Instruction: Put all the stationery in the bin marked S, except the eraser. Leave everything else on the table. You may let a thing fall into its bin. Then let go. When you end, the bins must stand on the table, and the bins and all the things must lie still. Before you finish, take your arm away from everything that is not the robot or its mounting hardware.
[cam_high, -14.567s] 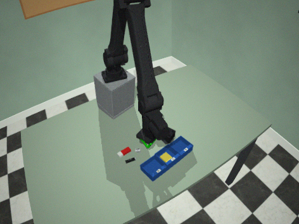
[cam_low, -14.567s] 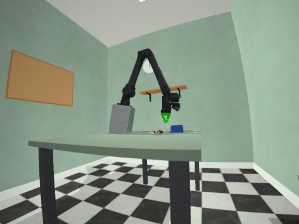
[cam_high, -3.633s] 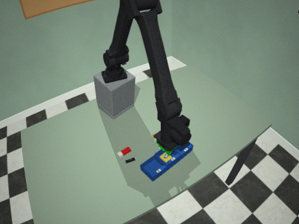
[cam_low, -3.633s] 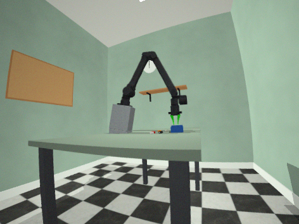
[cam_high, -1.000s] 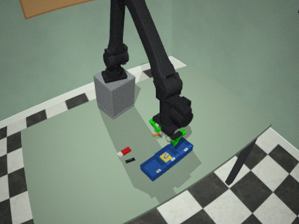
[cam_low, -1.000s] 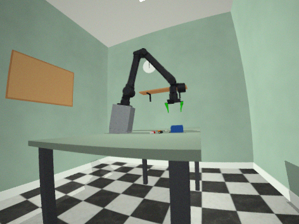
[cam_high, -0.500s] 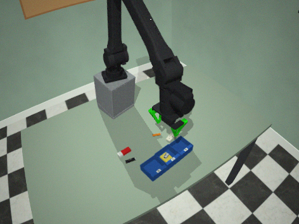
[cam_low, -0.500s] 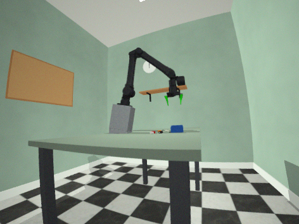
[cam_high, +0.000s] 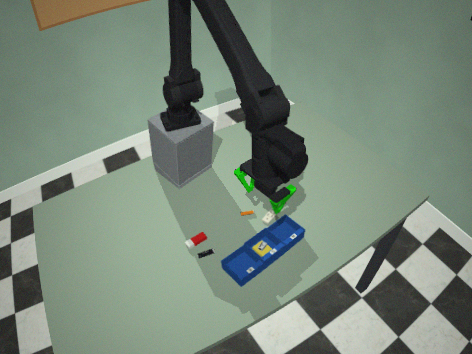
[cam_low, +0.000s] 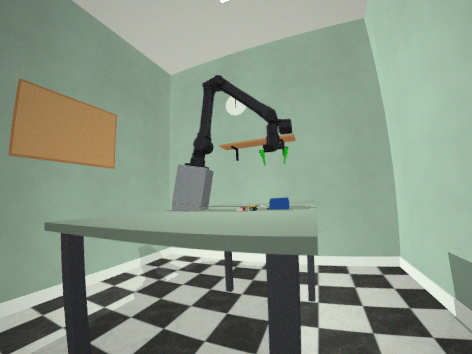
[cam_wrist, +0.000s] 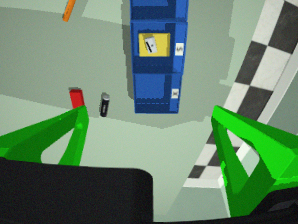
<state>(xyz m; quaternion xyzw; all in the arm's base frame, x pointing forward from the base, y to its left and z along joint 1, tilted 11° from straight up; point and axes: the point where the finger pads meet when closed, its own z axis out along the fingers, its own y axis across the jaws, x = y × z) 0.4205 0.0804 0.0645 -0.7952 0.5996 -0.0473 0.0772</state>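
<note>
Overhead, one black arm (cam_high: 250, 65) on one grey pedestal (cam_high: 192, 165), its gripper (cam_high: 265, 192) hanging well above the bench (cam_high: 100, 240) with both green fingers spread to their widest and nothing between them. On the bench, one blue bin tray (cam_high: 240, 272), long and split into three compartments, each with a small white label on its wall; lettering too small to read in the top view, and only partly legible in the wrist view. In the middle compartment of the tray, one yellow pad-like item (cam_high: 262, 247) lying flat with one small grey item on top of it; the other two compartments showing only blue floor. Just beside the tray's far end, one white domino-like block (cam_high: 268, 217) with dark dots, apart from the wall. A little farther from that same end, toward the pedestal, one small orange stick (cam_high: 247, 213). Off the tray's long side, toward the near end, one red-and-white block (cam_high: 196, 239) and one small black item (cam_high: 205, 254), the two near each other but not touching. Four loose things outside the tray in all, two inside.
</note>
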